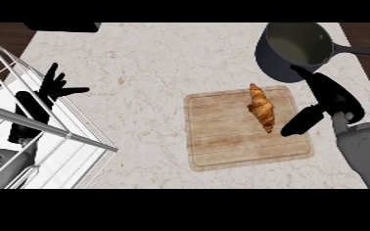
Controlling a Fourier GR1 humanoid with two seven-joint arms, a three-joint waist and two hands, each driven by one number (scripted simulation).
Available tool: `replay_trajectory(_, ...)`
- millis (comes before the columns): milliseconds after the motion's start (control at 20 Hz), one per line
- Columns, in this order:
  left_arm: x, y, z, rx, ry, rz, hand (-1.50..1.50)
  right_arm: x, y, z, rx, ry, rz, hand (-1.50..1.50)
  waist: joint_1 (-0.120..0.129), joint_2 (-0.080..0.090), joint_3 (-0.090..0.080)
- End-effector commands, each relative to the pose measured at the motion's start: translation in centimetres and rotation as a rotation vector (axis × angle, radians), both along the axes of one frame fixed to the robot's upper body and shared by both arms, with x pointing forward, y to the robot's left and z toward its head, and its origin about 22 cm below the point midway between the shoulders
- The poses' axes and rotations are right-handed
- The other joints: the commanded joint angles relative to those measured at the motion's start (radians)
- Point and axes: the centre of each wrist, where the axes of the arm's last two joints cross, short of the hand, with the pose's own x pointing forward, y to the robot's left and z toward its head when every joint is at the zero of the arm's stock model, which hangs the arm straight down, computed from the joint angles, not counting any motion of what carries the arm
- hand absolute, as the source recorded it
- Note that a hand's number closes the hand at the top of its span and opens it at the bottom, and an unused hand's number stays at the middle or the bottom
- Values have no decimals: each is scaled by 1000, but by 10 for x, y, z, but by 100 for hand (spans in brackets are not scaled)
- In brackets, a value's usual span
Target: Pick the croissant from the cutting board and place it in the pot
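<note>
A golden-brown croissant (261, 107) lies lengthwise on the upper right part of a wooden cutting board (227, 139). A dark grey pot (277, 60) with a pale inside stands at the counter's back right, its handle pointing right. My right hand (332, 102) hovers over the board's right edge, just right of the croissant, open, with its fingers stretched toward the pot and its thumb (300, 122) pointing down-left near the croissant's lower tip. It does not hold the croissant. My left hand (55, 85) rests open at the far left, fingers up.
A white wire dish rack (51, 142) fills the lower left corner, in front of my left forearm. A dark object (63, 26) sits at the counter's back left edge. The marble counter (159, 73) stretches between rack and board.
</note>
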Motion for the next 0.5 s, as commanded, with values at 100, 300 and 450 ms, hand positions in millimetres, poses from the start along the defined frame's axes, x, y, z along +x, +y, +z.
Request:
replay_trajectory(100,-34,11,-4,34,19,41,0,34,25,15,-10,187,41,-150,-7,-12,7)
replay_trajectory(300,-45,-1,-17,1,8,57,0,34,47,-5,-10,232,74,-150,-20,-12,7)
replay_trajectory(450,-34,-1,-11,-11,17,63,0,55,57,5,-60,248,55,-150,-24,-11,7)
